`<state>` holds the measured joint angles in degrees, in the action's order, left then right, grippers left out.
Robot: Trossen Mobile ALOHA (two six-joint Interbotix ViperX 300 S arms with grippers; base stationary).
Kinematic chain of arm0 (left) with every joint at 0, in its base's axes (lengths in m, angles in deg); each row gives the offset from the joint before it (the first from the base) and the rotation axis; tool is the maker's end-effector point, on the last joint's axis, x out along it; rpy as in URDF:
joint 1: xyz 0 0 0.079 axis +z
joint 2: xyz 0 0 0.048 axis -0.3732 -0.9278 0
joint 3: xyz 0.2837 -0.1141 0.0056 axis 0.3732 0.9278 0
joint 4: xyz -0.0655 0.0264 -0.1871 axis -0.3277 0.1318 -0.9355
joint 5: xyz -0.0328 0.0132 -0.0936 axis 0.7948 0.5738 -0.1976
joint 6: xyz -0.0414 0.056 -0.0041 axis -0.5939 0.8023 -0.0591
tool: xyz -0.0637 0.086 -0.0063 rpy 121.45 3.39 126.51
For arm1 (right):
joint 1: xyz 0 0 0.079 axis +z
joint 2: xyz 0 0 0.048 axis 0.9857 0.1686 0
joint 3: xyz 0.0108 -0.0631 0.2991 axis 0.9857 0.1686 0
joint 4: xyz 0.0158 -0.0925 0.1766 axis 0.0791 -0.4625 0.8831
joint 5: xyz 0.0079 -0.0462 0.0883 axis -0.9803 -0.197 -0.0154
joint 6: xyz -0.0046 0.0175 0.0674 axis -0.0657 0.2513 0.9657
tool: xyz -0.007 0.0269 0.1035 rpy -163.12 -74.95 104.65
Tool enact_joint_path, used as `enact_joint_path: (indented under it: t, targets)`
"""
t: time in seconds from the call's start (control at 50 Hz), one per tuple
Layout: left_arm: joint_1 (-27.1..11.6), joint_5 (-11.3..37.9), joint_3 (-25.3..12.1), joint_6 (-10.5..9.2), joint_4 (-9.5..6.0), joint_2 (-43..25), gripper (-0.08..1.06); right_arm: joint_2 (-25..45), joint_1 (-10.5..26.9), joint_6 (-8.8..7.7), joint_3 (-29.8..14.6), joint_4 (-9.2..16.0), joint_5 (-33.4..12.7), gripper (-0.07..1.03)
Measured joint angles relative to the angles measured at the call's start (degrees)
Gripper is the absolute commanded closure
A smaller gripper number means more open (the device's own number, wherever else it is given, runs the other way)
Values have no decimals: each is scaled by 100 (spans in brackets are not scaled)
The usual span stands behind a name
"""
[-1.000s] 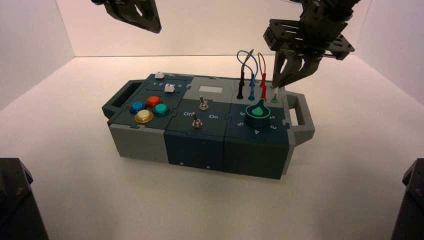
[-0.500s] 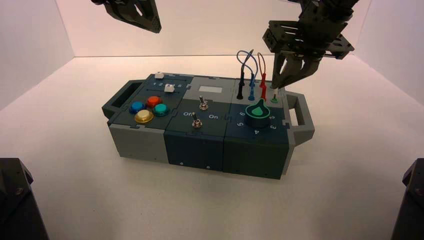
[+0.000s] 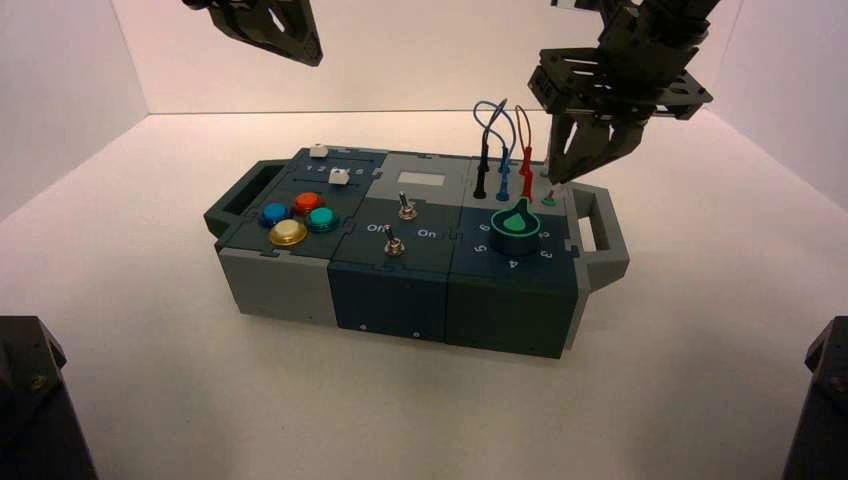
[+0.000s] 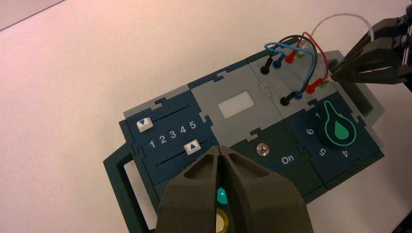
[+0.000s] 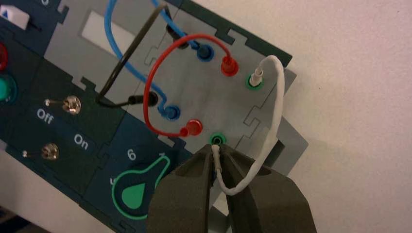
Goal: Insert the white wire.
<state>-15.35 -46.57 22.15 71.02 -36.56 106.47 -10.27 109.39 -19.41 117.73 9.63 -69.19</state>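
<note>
Open tabletop [image 3: 150,360] lies in front of the box [image 3: 400,290] w/ room to pass; at the box's rear right, red [image 3: 528,160], blue [image 3: 505,160] & black leads [image 3: 482,170] stand in the way beside the right end effector [image 3: 590,135].

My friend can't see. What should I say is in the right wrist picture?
The right gripper pinches one end of a looping white wire beside an open green socket; its other end sits in another green socket.

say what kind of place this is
Probably a robot lab or test bench: a practice box with unrelated controls, plain pale walls around it, and a robot end effector holding a white wire.
</note>
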Motion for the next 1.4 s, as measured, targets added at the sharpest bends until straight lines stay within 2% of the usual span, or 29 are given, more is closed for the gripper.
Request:
enact_joint_path:
  t: [0.36, 0.56, 0.9, 1.4]
  targets:
    - [0, 0, -9, 0, 9, 0, 101, -26, 44, 70, 18, -149, -141, 98]
    - [0, 0, -9, 9, 0, 0, 101, -26, -88, 88, 9, -299, -211, 98]
    - [0, 0, -9, 9, 0, 0, 101, -193, -237, 105, -26, -387, -316, 98]
    - [18, 0, -9, 18, 9, 9, 101, -193, -211, 105, -246, -308, -571, 98]
